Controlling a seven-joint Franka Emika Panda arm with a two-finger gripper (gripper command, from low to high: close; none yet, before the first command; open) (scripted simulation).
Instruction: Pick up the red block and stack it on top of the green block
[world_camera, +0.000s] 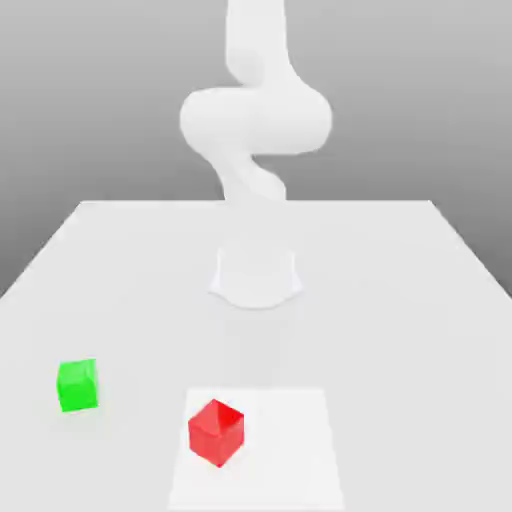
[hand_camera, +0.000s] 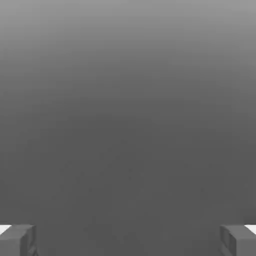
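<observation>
nothing stacked yet: red block (world_camera: 216, 432) resting near, on a pale square patch (world_camera: 290, 450) of table (world_camera: 400, 300); green block (world_camera: 77, 385) apart at exterior view's left. gripper (hand_camera: 128, 240) spread wide, pinching nothing, fingertips (hand_camera: 17, 239) bare. whole pick and stack left to do.

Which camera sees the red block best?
The exterior view. There the red block sits in plain sight on the table, with the green block apart toward that view's left. The hand view faces grey background between the open fingertips.
</observation>
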